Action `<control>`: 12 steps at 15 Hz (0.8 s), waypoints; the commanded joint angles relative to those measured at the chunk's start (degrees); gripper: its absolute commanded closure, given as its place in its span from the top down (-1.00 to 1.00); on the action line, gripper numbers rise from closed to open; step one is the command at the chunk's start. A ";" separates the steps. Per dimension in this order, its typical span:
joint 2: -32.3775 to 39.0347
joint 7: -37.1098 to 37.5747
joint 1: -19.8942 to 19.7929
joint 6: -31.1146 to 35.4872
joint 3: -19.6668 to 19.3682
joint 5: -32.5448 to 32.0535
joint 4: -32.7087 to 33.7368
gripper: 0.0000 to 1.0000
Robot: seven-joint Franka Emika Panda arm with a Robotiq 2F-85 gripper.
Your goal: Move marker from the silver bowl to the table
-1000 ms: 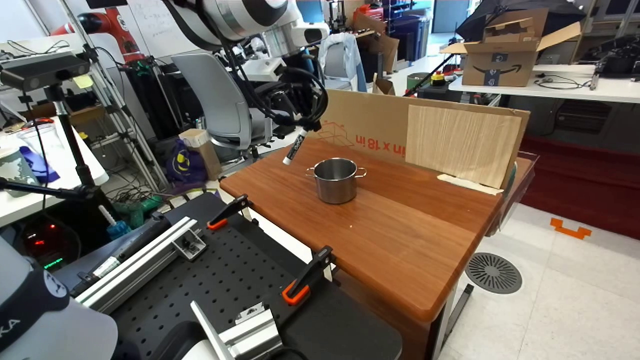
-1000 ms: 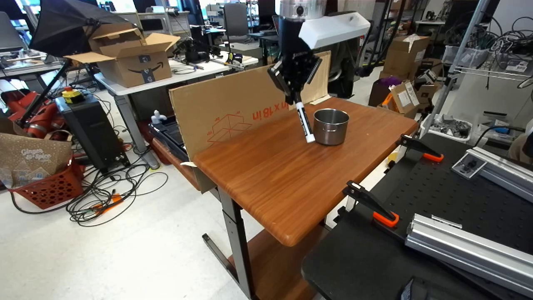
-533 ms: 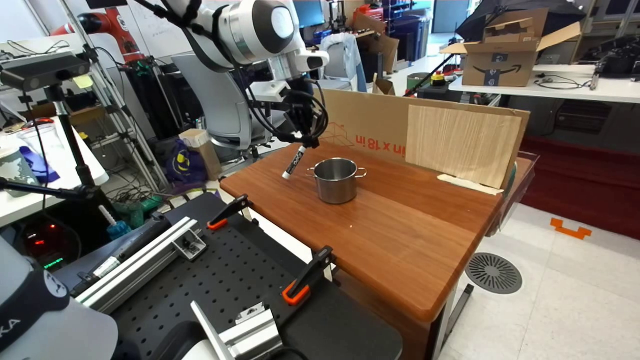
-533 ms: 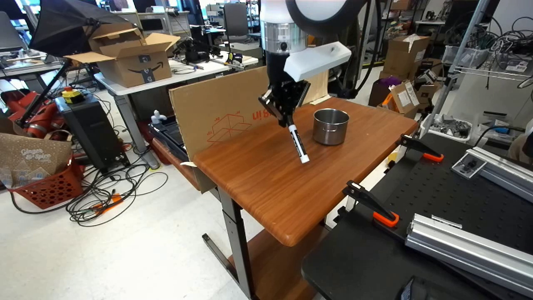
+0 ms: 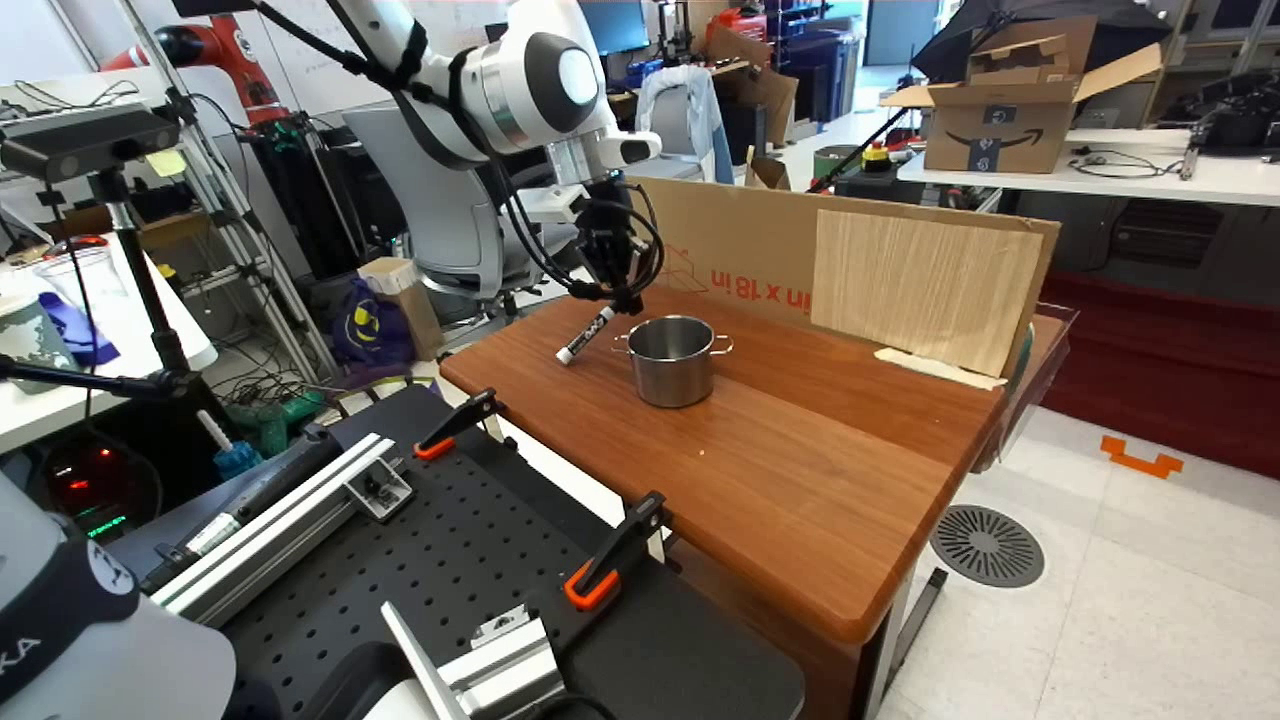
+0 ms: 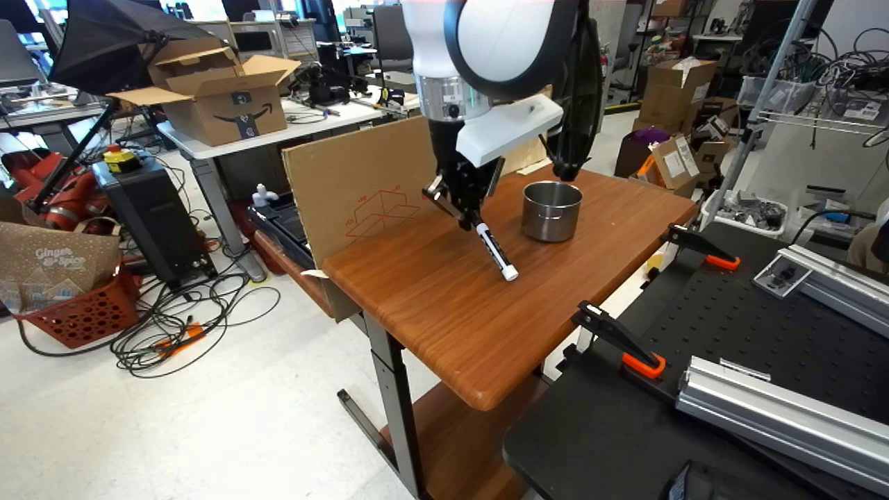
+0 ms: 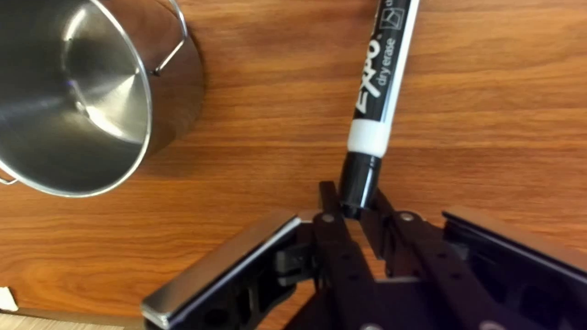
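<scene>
Leaning further than before, marker [image 7: 373, 107] in tool [image 7: 355, 197], bowl [image 6: 551, 223] unmoved

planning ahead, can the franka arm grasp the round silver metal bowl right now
Probably not: its black gripper holds the slim black-and-white marker, though nothing visible stands between it and the bowl.

A grey chair [image 5: 440, 225] stands before what may be a whiteboard [image 5: 325, 85].
</scene>
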 commanded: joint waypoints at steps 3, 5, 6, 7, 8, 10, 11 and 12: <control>4.80 2.22 2.93 -3.99 -2.93 -1.33 5.36 -0.91; 5.99 2.22 3.17 -5.08 -3.22 -1.15 6.68 -0.91; 6.54 2.24 3.30 -5.55 -3.36 -1.09 7.26 -0.91; 7.03 2.30 3.41 -5.89 -3.48 -1.07 7.82 -0.91; 7.47 2.37 3.47 -6.34 -3.56 -1.07 8.32 -0.91; 8.05 2.54 3.56 -7.43 -3.63 -1.09 9.17 -0.16; 8.27 2.63 3.60 -7.80 -3.66 -1.12 9.49 -0.13; 8.34 2.62 3.57 -8.00 -3.63 -1.09 9.72 0.00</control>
